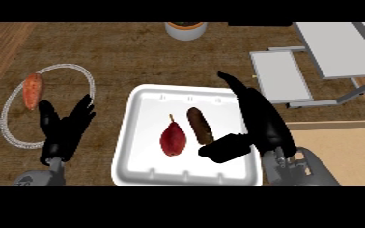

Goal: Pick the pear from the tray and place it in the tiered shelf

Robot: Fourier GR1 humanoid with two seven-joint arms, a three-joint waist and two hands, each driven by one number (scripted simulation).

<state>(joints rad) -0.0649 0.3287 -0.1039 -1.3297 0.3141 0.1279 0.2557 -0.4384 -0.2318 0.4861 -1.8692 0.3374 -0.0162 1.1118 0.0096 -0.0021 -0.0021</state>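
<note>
A dark red pear with a thin stem lies in the middle of the white tray. Beside it on the right lies a brown oblong thing. My right hand hovers over the tray's right rim, open, fingers stretched toward the far side and thumb reaching left near the brown thing's near end. The hand touches neither fruit. My left hand rests open, fingers up, left of the tray. The grey tiered shelf stands at the far right.
A glass plate at the left holds an orange sweet potato. A white pot stands at the far edge. An open light-brown box stands at the right, below the shelf.
</note>
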